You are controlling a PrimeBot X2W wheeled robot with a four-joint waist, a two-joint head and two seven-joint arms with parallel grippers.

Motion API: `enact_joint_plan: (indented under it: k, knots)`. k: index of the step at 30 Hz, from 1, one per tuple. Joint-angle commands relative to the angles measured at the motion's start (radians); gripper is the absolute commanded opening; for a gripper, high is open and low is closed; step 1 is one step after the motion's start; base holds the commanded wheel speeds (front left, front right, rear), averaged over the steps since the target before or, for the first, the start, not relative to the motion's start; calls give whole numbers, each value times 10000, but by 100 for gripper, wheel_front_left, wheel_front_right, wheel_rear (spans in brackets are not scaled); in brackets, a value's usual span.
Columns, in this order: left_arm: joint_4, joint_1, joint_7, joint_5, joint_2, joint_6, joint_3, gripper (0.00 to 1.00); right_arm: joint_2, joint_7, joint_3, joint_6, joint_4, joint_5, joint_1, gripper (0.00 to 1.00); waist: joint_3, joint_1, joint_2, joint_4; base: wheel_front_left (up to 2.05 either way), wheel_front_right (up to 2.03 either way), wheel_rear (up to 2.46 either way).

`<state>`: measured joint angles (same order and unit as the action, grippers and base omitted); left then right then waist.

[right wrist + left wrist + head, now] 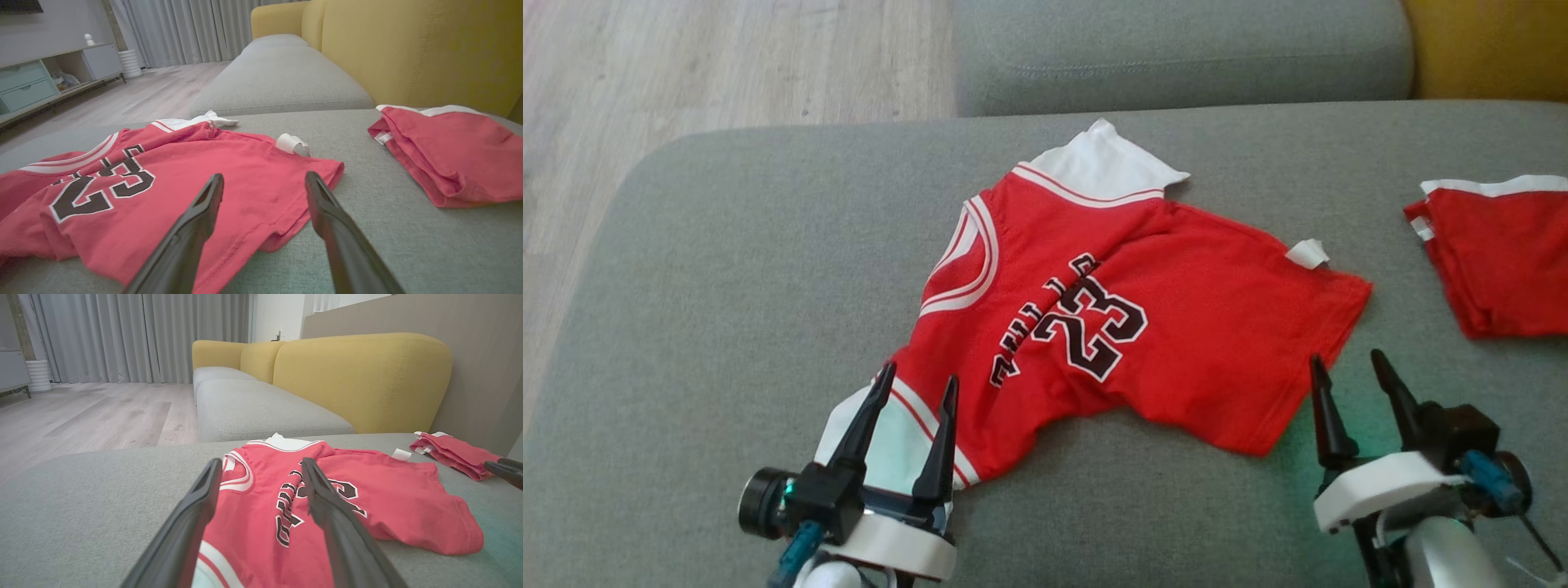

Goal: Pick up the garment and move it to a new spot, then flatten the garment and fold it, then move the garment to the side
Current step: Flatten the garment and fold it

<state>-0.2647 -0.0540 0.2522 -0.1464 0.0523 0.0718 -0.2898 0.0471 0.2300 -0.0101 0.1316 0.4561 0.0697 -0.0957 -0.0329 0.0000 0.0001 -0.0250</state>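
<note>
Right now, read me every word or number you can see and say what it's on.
"23": dark, white-edged numerals on the red jersey.
Arched dark lettering beside the number, same jersey: caught in a crease, not fully readable.
White tag at the jersey's edge: too small to read.
Folded red garment: no text showing.

My left pincer (260, 462) gapes at bottom centre over a rumpled red jersey with white trim (408, 506) on the grey fabric cushion (81, 498). At middle right lies a folded red cloth (453, 453).
</note>
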Motion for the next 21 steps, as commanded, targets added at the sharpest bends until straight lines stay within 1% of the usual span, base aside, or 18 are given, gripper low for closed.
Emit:
enact_joint_plan:
  k: [1,4,7,9,16,18,20,21]
  knots:
    - [292,-497,95,-60,0,33,268,100,36,-10,104,-9,-359,-33,-535,100,-132,0,-1,-97,0,0,0]
    - [325,-717,95,-105,-10,41,133,100,34,-309,-461,-9,-340,-293,-1001,100,-455,0,-1,-291,0,0,0]
    - [350,-921,95,-303,-15,56,27,100,34,-911,-1233,-9,-59,-770,-1664,100,-859,0,-1,-524,0,0,0]
    - [357,-1093,95,-361,-16,54,-65,100,33,-1442,-1813,-9,249,-1056,-2163,100,-1151,0,-1,-700,0,0,0]
    - [252,-1594,95,-542,-18,34,-337,100,33,-2932,-3826,-9,1447,-2667,-3694,100,-2004,0,-1,-1298,0,0,0]
    - [232,-1667,95,-580,-19,20,-374,100,33,-3205,-4218,-9,1825,-3067,-3952,100,-2111,0,-1,-1395,0,0,0]
    - [211,-1697,95,-594,-19,6,-400,100,32,-3326,-4372,-9,2237,-3280,-4161,100,-2153,0,-1,-1450,0,0,0]
    - [201,-1705,95,-595,-19,6,-408,100,32,-3325,-4382,-9,2440,-3314,-4255,80,-2160,0,-1,-1469,0,0,0]
